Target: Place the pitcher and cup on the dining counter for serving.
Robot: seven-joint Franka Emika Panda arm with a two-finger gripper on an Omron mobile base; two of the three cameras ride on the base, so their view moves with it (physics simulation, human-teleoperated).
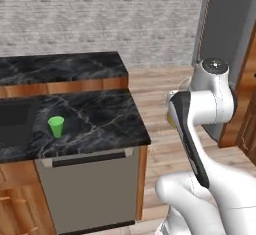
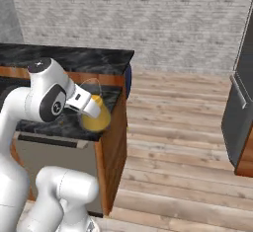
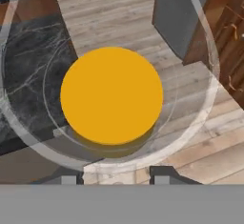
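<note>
- The pitcher hangs in the air at the gripper, past the end of the lower worktop and above the wooden floor; in the right base view it sits at about 4 o'clock from the arm's white elbow.
- Its glass wall is nearly see-through, so the rim and upper body are hard to trace; the amber-yellow lower part is what reads clearly.
- In the hand view the pitcher is seen from above: a yellow disc ringed by faint clear circles, with the top of the outer ring cut off by the picture's edge.
- In the left base view the forearm covers the pitcher, leaving a thin yellow sliver at its 9 o'clock side.
- The gripper's two dark fingertips stand about halfway apart at 6 o'clock in the hand view, straddling the pitcher's near rim; the glass blurs the contact, but the pitcher is lifted and carried by them.
- The cup stands upright on the lower worktop, at 9 o'clock from the arm and well apart from it, near the sink, which is cut off at the left edge.
- The dining counter runs behind the worktop, at 12 o'clock from the cup, its left end out of frame.
- A grey appliance at 1 o'clock is cropped by the picture's top edge.
</note>
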